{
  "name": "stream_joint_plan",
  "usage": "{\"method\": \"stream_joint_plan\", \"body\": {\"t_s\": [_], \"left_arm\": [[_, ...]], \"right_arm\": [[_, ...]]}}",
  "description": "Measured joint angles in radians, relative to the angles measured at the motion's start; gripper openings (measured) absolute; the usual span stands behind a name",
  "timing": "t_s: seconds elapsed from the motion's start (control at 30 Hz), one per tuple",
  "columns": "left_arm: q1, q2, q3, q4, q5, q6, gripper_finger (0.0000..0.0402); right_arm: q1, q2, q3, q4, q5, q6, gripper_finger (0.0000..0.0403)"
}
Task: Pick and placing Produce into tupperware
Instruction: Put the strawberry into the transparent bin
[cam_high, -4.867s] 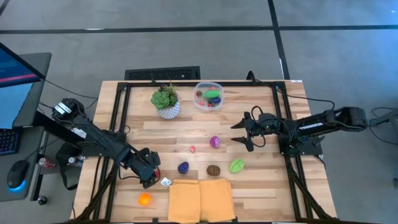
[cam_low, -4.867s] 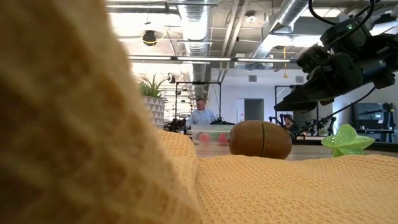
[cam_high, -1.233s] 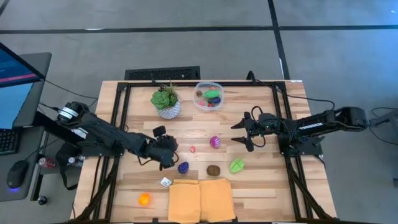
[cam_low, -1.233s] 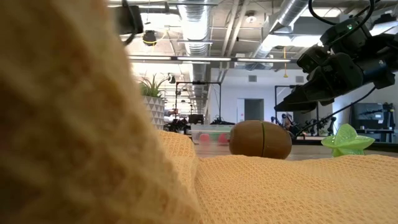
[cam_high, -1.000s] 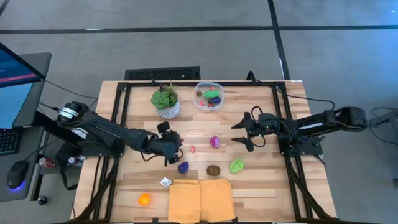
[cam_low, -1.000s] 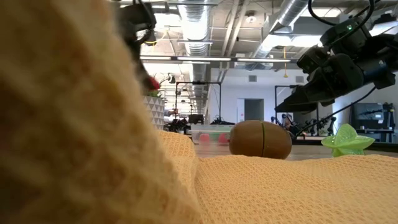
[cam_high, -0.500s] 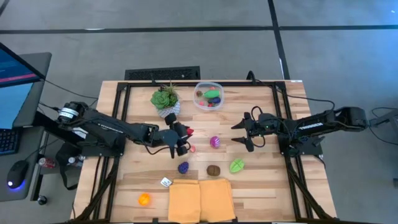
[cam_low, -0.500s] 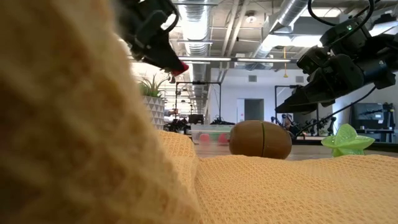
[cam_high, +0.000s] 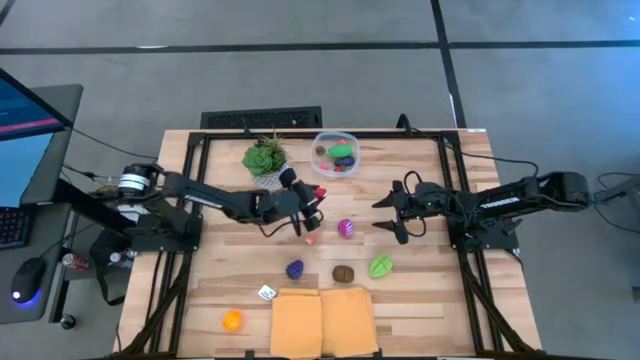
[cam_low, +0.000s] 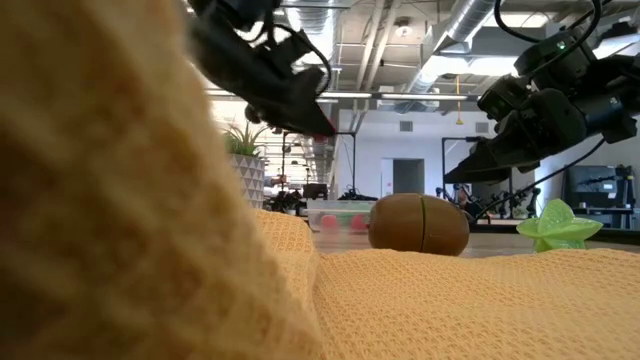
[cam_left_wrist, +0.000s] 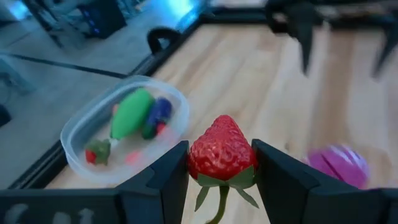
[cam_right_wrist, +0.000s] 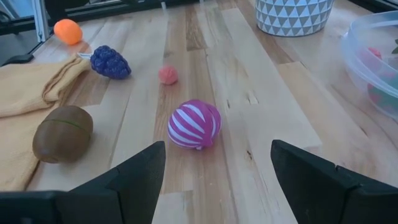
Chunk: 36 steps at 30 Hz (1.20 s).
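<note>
From above, the left gripper (cam_high: 312, 200) has swung across from the near-left part of the table (cam_high: 420, 290) to its middle over the last few seconds, and now sits just near of the plant (cam_high: 266, 160) and short of the clear tub (cam_high: 335, 153) at the far edge, with a red strawberry (cam_high: 319, 192) at its tip. That means one more piece of produce is on its way in, with only the last short reach and the release left, as I judge it. The tub already holds a green piece and some red ones; the striped pink ball (cam_high: 346, 228), the purple grapes (cam_high: 295, 269), the kiwi (cam_high: 343, 272), the green piece (cam_high: 380, 266) and the orange (cam_high: 232, 320) lie loose on the wood. The right gripper (cam_high: 392, 212) waits to the right, jaws spread and empty. The low view shows the left arm raised above the yellow cloth (cam_low: 450, 300). The left wrist view shows the jaws clamped on the strawberry, the tub just ahead. The right wrist view shows open fingers near the striped ball.
</note>
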<state>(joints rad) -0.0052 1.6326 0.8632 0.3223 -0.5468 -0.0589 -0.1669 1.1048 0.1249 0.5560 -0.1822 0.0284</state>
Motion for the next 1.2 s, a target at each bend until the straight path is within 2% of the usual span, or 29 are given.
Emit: {"method": "stream_joint_plan", "body": {"t_s": [0.23, 0.53, 0.8, 1.2], "left_arm": [[0.102, 0.073, 0.001, 0.162, 0.008, -0.033, 0.0158], [0.165, 0.147, 0.040, 0.222, 0.044, -0.100, 0.0158], [0.179, 0.225, 0.174, 0.197, 0.079, -0.063, 0.0158], [0.237, 0.351, 0.431, 0.010, 0.150, -0.031, 0.0158]], "right_arm": [[0.000, 0.000, 0.000, -0.003, 0.000, 0.000, 0.0315], [0.000, 0.000, 0.000, -0.003, 0.000, -0.001, 0.0315], [0.000, 0.000, 0.000, -0.003, 0.000, -0.001, 0.0315], [0.000, 0.000, 0.000, -0.004, 0.000, -0.001, 0.0315]]}}
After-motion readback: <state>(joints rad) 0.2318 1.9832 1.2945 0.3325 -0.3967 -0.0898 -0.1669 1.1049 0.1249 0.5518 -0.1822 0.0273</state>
